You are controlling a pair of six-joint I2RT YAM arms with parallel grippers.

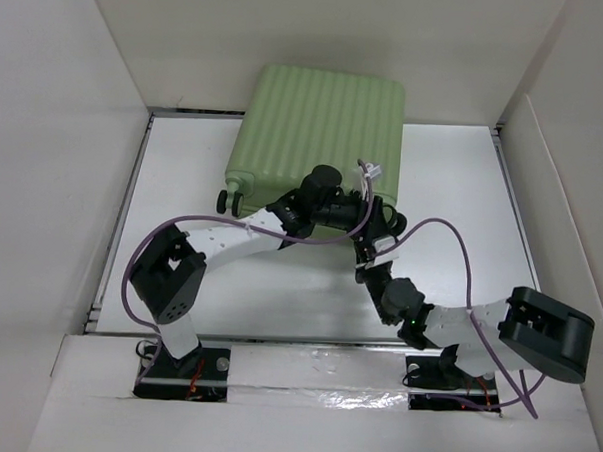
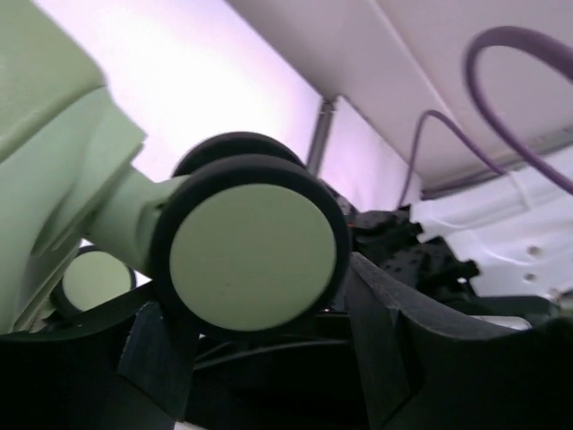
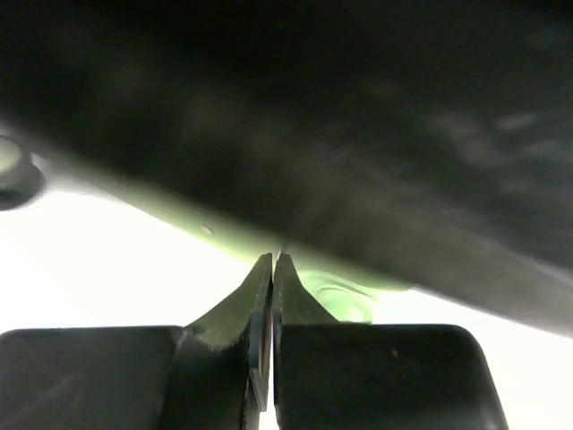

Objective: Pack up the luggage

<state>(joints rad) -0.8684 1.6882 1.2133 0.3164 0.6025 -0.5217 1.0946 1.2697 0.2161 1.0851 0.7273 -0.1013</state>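
The luggage (image 1: 321, 127), a light-green ribbed suitcase, lies closed and flat at the back of the table. My left gripper (image 1: 374, 217) reaches along its near edge to the right corner. In the left wrist view its jaws stand on either side of a black-and-green wheel (image 2: 255, 255), partly open. The green shell (image 2: 45, 134) fills that view's left side. My right gripper (image 1: 366, 257) is just in front of that corner. In the right wrist view it (image 3: 272, 262) is shut and empty, its tips at the luggage's lower edge (image 3: 224, 228).
White walls enclose the table on three sides. Another wheel (image 1: 228, 198) sticks out at the luggage's near left corner. Purple cables (image 1: 460, 253) loop over both arms. A small white connector sits on my left wrist.
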